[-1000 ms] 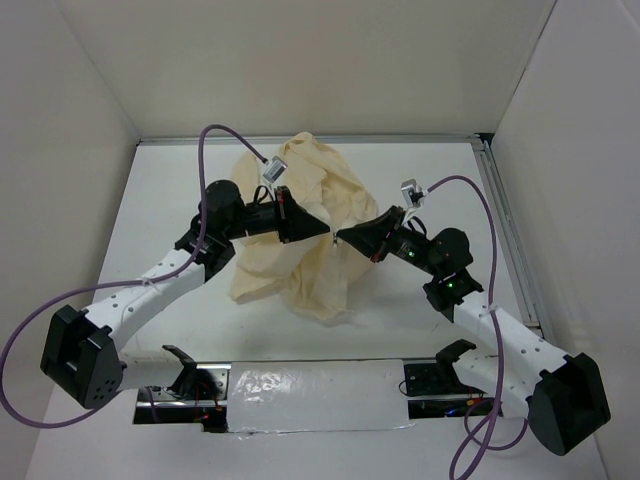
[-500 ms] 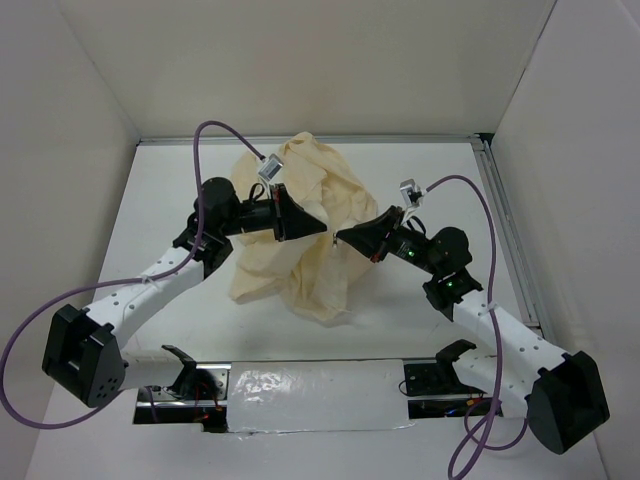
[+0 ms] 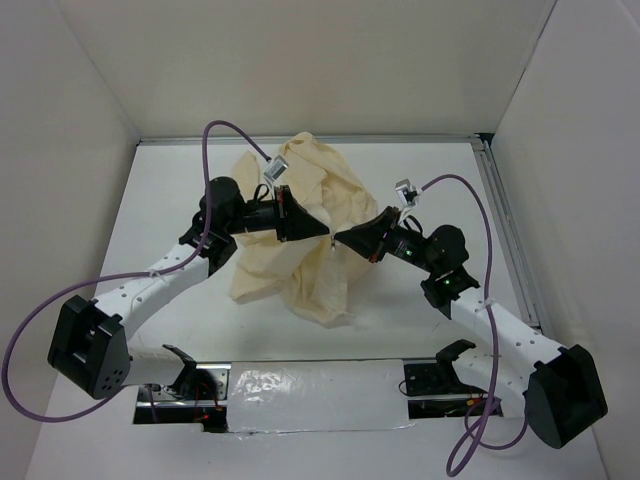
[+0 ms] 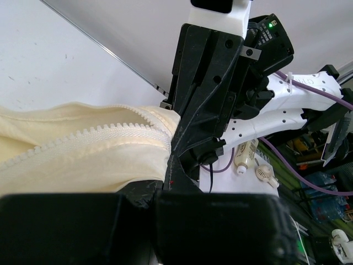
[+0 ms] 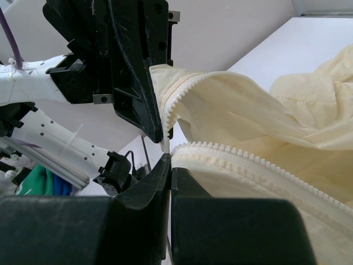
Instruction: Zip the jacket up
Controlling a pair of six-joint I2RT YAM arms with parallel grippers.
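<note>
Jacket (image 3: 300, 235): crumpled on the surface (image 3: 170, 200); long axis runs far to near
Left claw (image 3: 325, 237): clamped shut on one zipper edge (image 4: 110, 132)
Right claw (image 3: 342, 238): clamped shut on the opposite one

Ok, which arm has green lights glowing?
The right arm, on the right in the overhead view: green lights glow near its wrist; none show on the left arm.

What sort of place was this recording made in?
Probably a robotics lab cell, not a home: a white table enclosed by plain white panels, two arms bolted at its near edge, and cables and gear cluttered beyond in the left wrist view.
</note>
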